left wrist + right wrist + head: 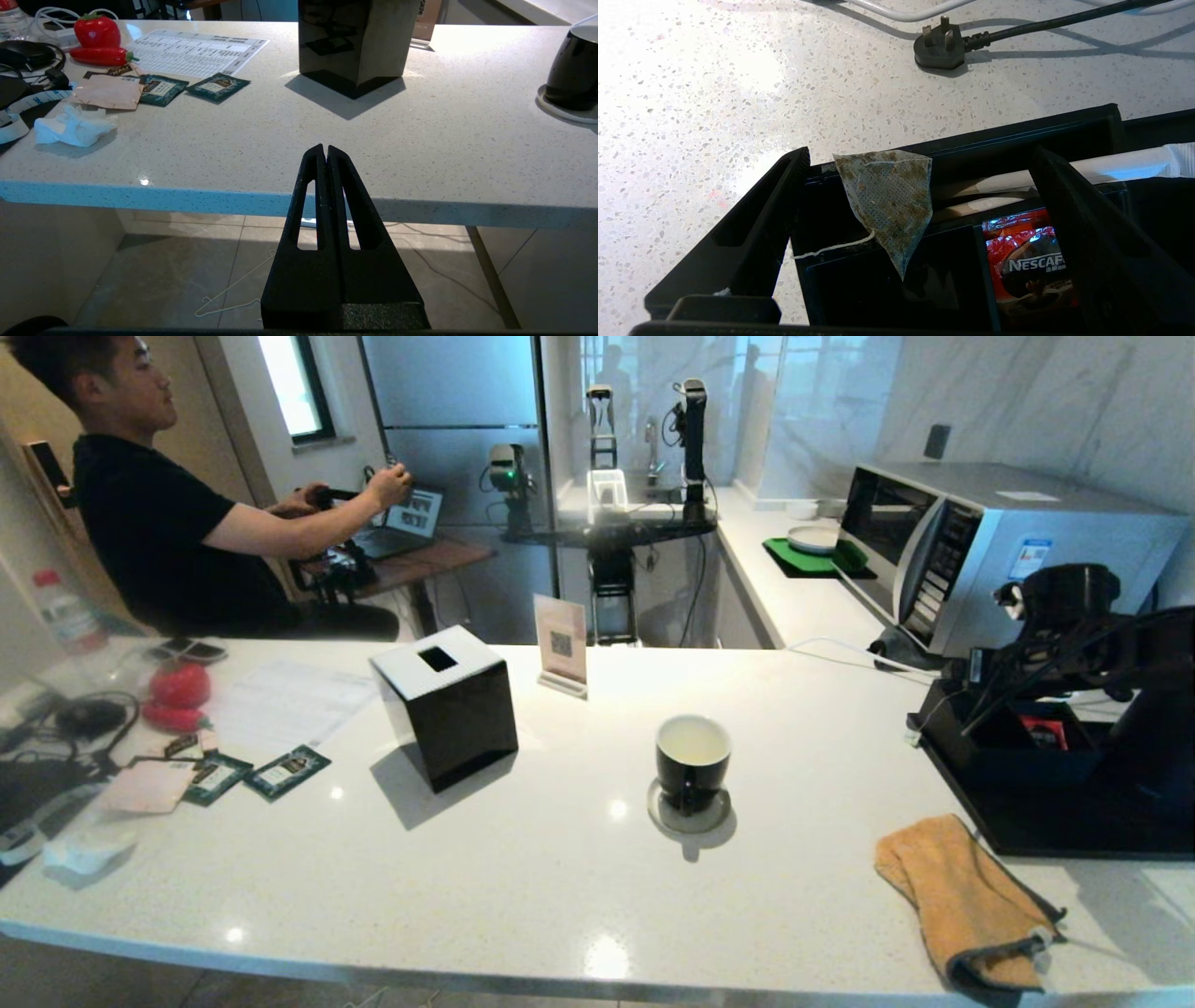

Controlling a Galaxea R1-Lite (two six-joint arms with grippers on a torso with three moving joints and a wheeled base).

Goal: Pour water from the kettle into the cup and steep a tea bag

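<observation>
Black kettle [1162, 709] half behind arm

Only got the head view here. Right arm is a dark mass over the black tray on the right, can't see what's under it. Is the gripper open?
Observer: Yes. The right gripper has its jaws wide apart, nothing held.
Operator: Where's the tea bag?
Observer: Between the jaws in the right wrist view: the tea bag leans on the tray's wall, string trailing out over the tray's edge.
Operator: Anything else in there?
Observer: A red Nescafe packet in the next compartment, and paper-wrapped sticks behind.
Operator: Left arm?
Observer: The left gripper is shut, below and in front of the counter edge, pointing toward the tissue box.
</observation>
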